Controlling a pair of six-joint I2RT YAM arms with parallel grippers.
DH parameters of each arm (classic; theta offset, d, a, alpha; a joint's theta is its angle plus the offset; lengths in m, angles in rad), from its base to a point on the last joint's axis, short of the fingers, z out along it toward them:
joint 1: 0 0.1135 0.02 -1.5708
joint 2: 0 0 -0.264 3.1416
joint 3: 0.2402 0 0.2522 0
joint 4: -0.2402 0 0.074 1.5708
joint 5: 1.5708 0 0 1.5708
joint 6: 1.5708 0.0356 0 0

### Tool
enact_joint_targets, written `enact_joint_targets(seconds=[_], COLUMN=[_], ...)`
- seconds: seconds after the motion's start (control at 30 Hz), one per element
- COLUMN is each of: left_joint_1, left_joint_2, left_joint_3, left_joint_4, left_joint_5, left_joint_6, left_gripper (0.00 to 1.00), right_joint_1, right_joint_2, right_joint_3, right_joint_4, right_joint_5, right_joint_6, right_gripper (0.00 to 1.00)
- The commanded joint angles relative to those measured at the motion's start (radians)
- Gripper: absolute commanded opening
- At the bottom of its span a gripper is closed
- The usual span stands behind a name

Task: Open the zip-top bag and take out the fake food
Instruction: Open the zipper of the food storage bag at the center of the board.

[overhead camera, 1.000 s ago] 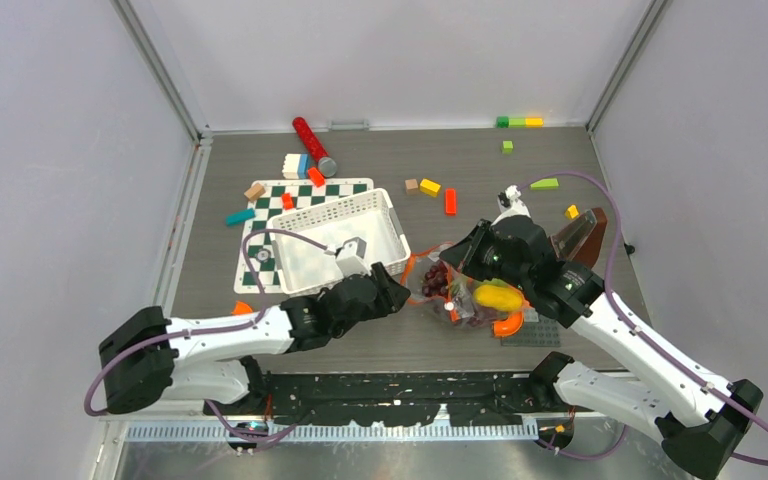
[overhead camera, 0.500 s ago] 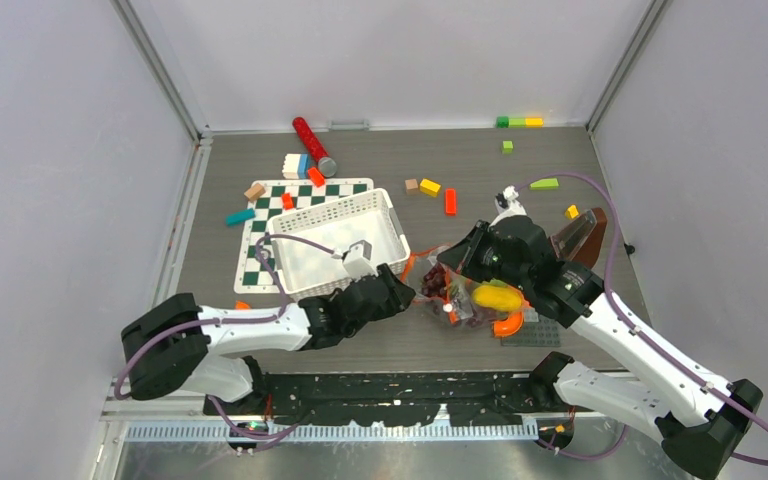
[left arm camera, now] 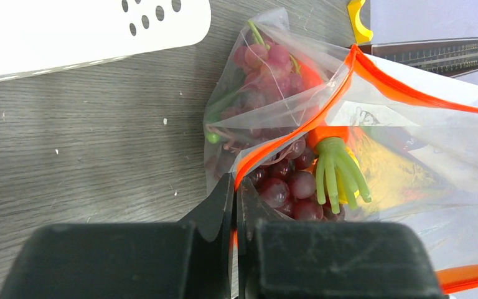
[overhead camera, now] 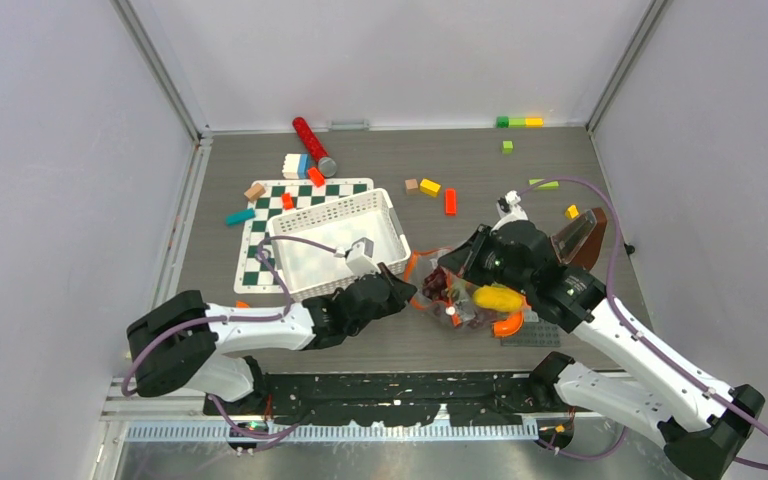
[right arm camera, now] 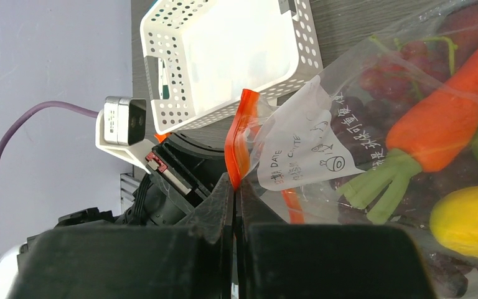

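Now that the left gripper point(left arm camera: 234, 187) has closed, its jaws are clamped together on the orange zip strip point(left arm camera: 323, 106) at the near-left lip of the zip-top bag point(overhead camera: 460, 290). 1 second ago those jaws stood partly apart, just short of the bag, and over that second the left arm slid forward beside the white basket point(overhead camera: 332, 211) to reach it. The right gripper point(right arm camera: 234, 187) has not changed: its jaws stay pinched on a fold of the same orange strip at the bag's other lip.

The bag lies on the table point(overhead camera: 380, 160) between the 2 grippers, just right of the basket and near the front edge. It has hardly shifted in that second.

All the fake food is inside. The grapes point(left arm camera: 286, 184) press against the plastic right behind the left jaws. The carrot point(right arm camera: 448, 118) and a yellow piece point(right arm camera: 473, 218) show through the film on the right side.

Each arm now seems to hold 1 side of the mouth, so the bag looks ready to be pulled open. How far the zip has already parted I cannot tell. The next step is probably to draw the 2 grips apart, gently, since thin film could slip from jaws closed this tight on so little material.
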Motion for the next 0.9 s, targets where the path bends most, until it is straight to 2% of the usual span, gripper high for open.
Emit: enact_joint_targets(seconds=[0.0,0.33,0.47,0.67,0.8,0.87], left_joint_1=[-0.005,0.006,0.082,0.170,0.173,0.172], left_joint_2=[-0.022,-0.177,-0.192,-0.115,-0.095,-0.111], left_joint_3=[0.020,0.149,0.162,0.169,0.186,0.196], left_joint_4=[0.018,-0.360,-0.376,-0.362,-0.393,-0.415], left_joint_5=[-0.008,0.039,0.192,0.420,0.443,0.436], left_joint_6=[-0.009,0.127,0.170,0.226,0.259,0.274], left_gripper=[0.00,0.00,0.00,0.00,0.11,0.23], right_joint_1=[0.004,0.004,0.004,0.004,0.004,0.004], right_joint_2=[-0.025,-0.023,-0.027,-0.038,-0.038,-0.032], right_joint_3=[0.017,0.025,0.032,0.033,0.043,0.057], right_joint_4=[0.069,-0.033,-0.069,-0.093,-0.099,-0.105], right_joint_5=[0.029,0.100,0.108,0.082,0.060,0.046], right_joint_6=[-0.008,-0.094,-0.146,-0.205,-0.230,-0.243], right_gripper=[0.00,0.00,0.00,0.00,0.00,0.00])
